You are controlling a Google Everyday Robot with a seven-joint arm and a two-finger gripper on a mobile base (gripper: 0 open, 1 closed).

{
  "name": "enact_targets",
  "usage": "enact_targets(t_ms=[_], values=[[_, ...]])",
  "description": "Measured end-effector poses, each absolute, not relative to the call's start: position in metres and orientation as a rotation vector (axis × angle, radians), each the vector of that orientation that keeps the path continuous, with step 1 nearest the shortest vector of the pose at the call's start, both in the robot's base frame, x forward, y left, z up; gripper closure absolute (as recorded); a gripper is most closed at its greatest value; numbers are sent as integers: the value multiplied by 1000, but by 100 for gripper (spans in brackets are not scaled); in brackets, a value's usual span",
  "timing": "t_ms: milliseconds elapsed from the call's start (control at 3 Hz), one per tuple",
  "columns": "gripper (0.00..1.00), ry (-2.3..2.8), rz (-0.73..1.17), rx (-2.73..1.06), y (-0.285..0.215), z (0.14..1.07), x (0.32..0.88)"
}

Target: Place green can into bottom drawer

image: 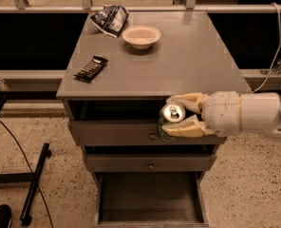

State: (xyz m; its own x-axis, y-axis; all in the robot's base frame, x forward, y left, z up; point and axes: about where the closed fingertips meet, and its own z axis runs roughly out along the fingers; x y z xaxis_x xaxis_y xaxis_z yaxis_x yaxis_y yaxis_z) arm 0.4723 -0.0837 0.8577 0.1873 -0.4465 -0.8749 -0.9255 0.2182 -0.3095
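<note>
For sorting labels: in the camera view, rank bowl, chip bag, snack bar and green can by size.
1. bowl and chip bag, alike
2. snack bar
3. green can, unsure: nearer, half-hidden in the gripper before the top drawer

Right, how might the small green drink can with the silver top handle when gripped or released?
Seemingly metal, the green can likely resists squeezing by the pale two-finger gripper, shut on it before the upper drawers. Being round, it might roll if landing sideways in the grey bottom drawer.

Gripper (pixel 170 116) clasps green can (pixel 173 112) before upper knobbed drawer (pixel 117 133) — bottom drawer (pixel 150 199) open.
</note>
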Motion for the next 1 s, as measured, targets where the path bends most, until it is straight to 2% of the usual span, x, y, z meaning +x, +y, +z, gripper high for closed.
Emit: enact_targets(t_ms=[1000], values=[[100,1595,596,-1258,-109,635,470]])
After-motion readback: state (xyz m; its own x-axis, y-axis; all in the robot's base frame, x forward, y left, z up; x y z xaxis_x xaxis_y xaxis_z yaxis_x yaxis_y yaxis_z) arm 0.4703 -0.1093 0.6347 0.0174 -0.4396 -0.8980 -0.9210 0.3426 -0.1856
